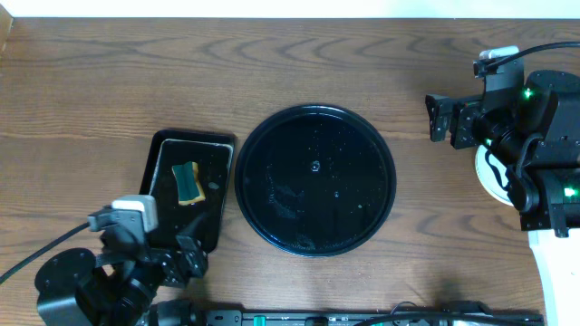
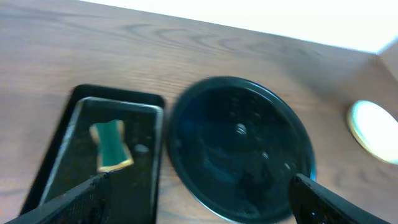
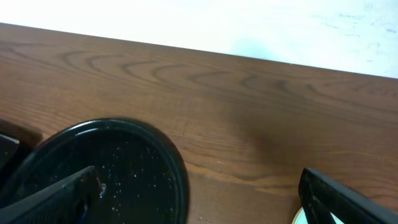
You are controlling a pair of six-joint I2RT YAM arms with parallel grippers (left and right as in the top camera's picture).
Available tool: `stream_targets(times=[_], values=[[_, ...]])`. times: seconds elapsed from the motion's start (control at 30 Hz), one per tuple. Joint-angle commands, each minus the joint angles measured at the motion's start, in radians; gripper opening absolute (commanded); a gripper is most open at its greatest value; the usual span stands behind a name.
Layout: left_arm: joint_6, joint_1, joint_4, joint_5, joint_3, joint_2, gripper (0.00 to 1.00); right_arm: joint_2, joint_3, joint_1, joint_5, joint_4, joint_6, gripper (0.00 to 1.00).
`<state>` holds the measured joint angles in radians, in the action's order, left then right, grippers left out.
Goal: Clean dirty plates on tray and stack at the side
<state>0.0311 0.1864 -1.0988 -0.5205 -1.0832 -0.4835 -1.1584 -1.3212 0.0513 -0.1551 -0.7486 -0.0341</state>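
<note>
At the lower left of the overhead view the left tool (image 1: 188, 260) hovers above the wooden surface (image 1: 91, 91), its fingers over the near end of a small black rectangular tray (image 1: 213, 213). Its jaws stand wide apart with nothing between them. In the left wrist view its dark fingers (image 2: 87, 199) frame the two bottom corners.

In that rectangular tray lies a green and yellow sponge (image 1: 188, 181), towards the upper middle of the tray.

Just right of it, almost touching its long edge, sits the big round tray (image 1: 344, 154), glossy black and flecked with small pale droplets. It fills the middle of the frame, between the two tools and apart from both.

Further right, at the upper right of the overhead view, the right tool (image 1: 441, 119) points leftwards toward the round tray's upper right rim, clear of it. It is spread wide too and holds nothing. Its fingers (image 3: 56, 199) sit at the bottom corners of the right wrist view.

The plates (image 1: 486, 174) lie on the surface at the right edge, well clear of the round tray, below the right tool and largely hidden under that arm. The left wrist view shows them as a pale disc with a yellowish edge. How many are stacked cannot be told.
</note>
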Motion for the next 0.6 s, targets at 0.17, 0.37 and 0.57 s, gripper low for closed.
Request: stream_targets(times=[0.17, 0.37, 0.57], values=[[0.062, -0.039, -0.003, -0.011, -0.013, -0.005, 0.9, 0.0, -0.012, 0.002, 0.008, -0.004, -0.008, 0.99], [0.062, -0.04, -0.004, -0.01, -0.013, -0.005, 0.9, 0.0, -0.012, 0.002, 0.008, -0.004, -0.008, 0.99], [0.066, -0.039, -0.003, 0.037, -0.013, -0.005, 0.9, 0.0, -0.012, 0.002, 0.008, -0.004, -0.008, 0.99]])
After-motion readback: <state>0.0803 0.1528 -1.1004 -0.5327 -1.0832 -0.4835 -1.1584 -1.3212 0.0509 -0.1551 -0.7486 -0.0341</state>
